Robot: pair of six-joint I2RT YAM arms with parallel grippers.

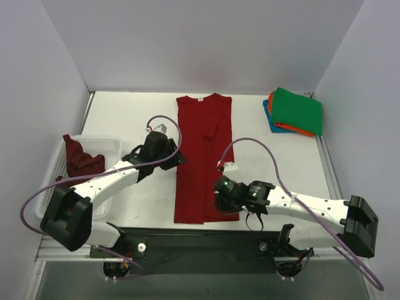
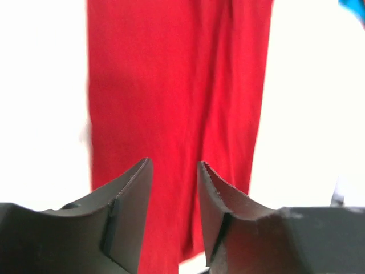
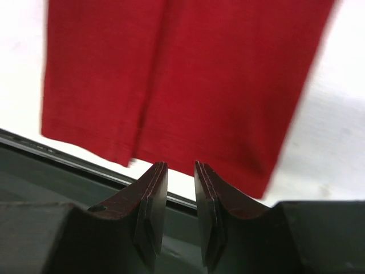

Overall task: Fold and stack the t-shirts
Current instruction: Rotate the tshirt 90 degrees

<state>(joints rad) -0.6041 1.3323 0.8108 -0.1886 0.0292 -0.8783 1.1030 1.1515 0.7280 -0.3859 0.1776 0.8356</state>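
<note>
A bright red t-shirt (image 1: 203, 156) lies flat in the middle of the table, folded lengthwise into a long narrow strip, collar at the far end. My left gripper (image 1: 176, 156) hovers at the strip's left edge, open with nothing between its fingers (image 2: 174, 166); red cloth (image 2: 177, 85) fills the view beyond. My right gripper (image 1: 220, 201) is over the strip's near right corner, its jaws (image 3: 181, 166) a little apart and empty above the hem (image 3: 171, 85). A maroon t-shirt (image 1: 81, 159) is bunched in the basket. Folded green (image 1: 299, 109), orange (image 1: 289, 128) and blue (image 1: 272, 122) t-shirts are stacked at the far right.
A white mesh basket (image 1: 109, 145) stands at the table's left edge. The white table (image 1: 125, 112) is walled in at the back and on both sides. A dark rail (image 3: 57, 157) runs along the near edge just below the shirt's hem.
</note>
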